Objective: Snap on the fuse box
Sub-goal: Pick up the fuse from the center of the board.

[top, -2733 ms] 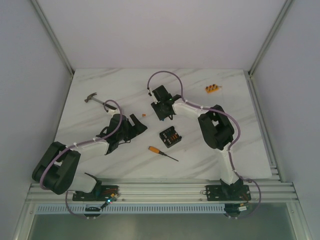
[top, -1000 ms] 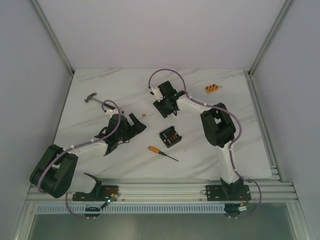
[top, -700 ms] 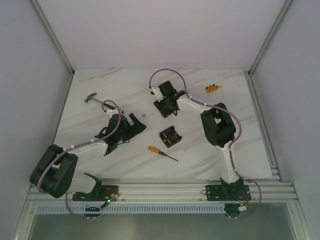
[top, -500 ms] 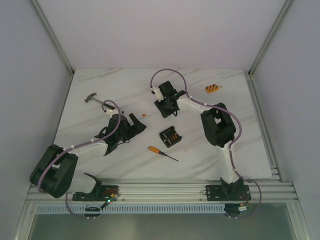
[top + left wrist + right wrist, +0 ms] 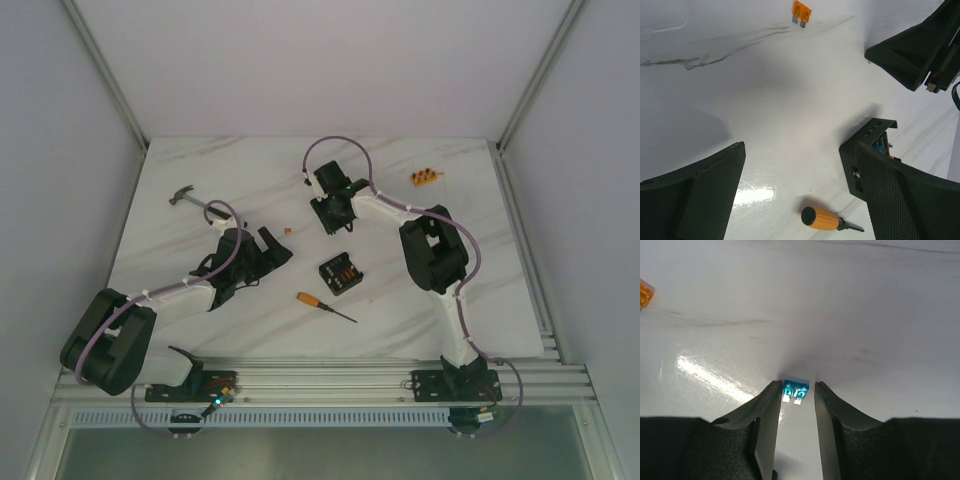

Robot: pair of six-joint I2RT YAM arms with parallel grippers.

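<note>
Right tool (image 5: pixel 796 384) narrower now, barely apart astride blue fuse (image 5: pixel 796 388) on marbled table (image 5: pixel 850 300); left tool (image 5: pixel 800 152) wide apart.

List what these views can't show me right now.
Right wrist: whether the right claw touches the blue fuse is unclear; orange fuse cut by the left edge.
Top view: blue fuse hidden under that claw; fuse box slots too small.
Left wrist: left claw finger covers part of the fuse box and screwdriver tip.
</note>
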